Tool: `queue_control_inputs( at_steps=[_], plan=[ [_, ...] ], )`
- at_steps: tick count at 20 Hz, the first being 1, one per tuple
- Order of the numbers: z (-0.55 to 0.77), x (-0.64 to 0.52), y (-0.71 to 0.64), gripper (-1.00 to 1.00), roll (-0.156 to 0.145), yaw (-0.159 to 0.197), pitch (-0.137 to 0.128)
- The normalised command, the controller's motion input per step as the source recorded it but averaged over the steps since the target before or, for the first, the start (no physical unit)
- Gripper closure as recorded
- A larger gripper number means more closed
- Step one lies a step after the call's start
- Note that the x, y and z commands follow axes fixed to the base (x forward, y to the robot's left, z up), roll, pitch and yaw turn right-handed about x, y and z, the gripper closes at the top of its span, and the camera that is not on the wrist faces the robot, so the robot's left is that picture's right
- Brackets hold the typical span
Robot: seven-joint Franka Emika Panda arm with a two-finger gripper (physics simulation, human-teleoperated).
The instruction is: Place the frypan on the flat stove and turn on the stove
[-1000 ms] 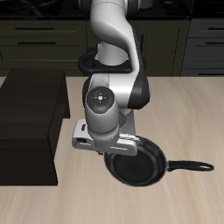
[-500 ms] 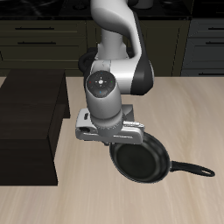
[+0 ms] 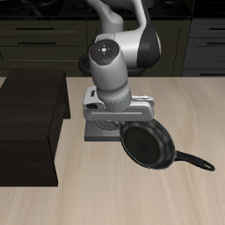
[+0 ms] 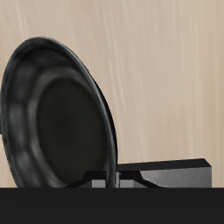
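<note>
My gripper [image 3: 123, 125] is shut on the rim of the frypan [image 3: 149, 145], a round black shallow pan. It holds the pan tilted above the table, with the long handle [image 3: 195, 161] pointing toward the right side of the table as the exterior view shows it. The flat stove [image 3: 94, 133] shows as a grey plate just under my hand, beside the pan. Its burner and knob are hidden by my arm. In the wrist view the frypan [image 4: 52, 122] fills much of the frame, seen steeply tilted, with its rim clamped between my fingertips [image 4: 98, 180].
A large dark brown block [image 3: 26, 123] stands on the table beside the stove. Dark cabinets [image 3: 44, 44] run along the back. Bare wooden tabletop [image 3: 132, 202] lies toward the front edge.
My arm has swung farther back and turned. The frypan has risen off the table, tilted, and moved with it toward the stove, which now shows under my hand.
</note>
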Motion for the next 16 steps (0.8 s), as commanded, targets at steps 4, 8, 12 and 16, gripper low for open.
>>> queue_control_inputs(
  at_steps=[4,8,12,16],
  plan=[
    [0.38,-0.31,0.19,1.00,0.058,0.003,-0.066],
    [0.26,-0.21,0.13,1.00,0.042,0.008,-0.056],
    [0.37,-0.32,0.16,1.00,0.059,0.000,-0.067],
    [0.26,-0.33,0.06,1.00,0.042,-0.011,-0.054]
  ],
)
